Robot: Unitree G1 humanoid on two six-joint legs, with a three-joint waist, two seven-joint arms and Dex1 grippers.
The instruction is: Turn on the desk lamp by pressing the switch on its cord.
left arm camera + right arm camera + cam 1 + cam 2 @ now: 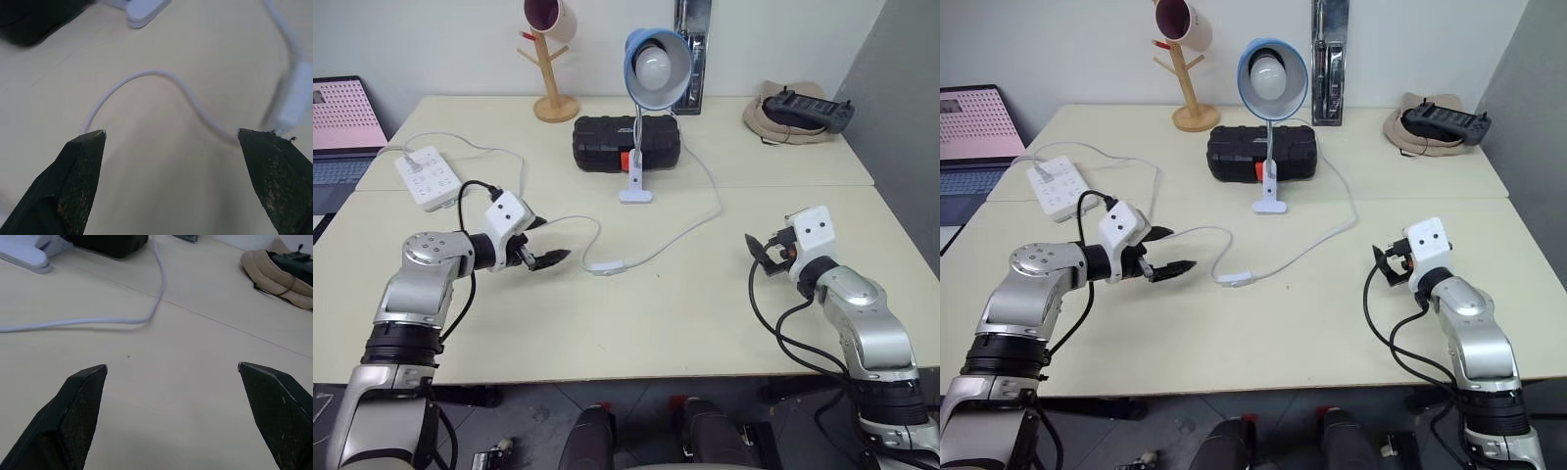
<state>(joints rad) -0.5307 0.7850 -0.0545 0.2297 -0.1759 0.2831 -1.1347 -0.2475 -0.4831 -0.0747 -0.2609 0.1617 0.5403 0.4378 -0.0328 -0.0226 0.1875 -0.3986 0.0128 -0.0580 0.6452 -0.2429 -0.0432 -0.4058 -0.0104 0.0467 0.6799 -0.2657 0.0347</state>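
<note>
— So, where to find the desk lamp?

— Standing at the middle of the table, toward the far side, just in front of a black case. Blue shade turned toward the camera, white bulb visible inside, not clearly lit.

— And the cord?

— Running from the lamp's base in a loop to the right, then back across the table to the switch. Lying flat on the table, between the two arms but closer to the left one. More cord curving on from it toward the power strip at the far left.

— State of the left gripper?

— Fingers spread wide, grasping nothing. Hovering just left of the switch, pointing toward it, not touching. In the wrist view, a bend of cord between the two fingertips.

— And the right gripper?

— Also released, holding nothing. Well apart from the switch, over bare table on the right side.

— Anything else?

— A wooden mug tree at the back, a laptop at far left, a controller on a beige cloth at far right.
</note>
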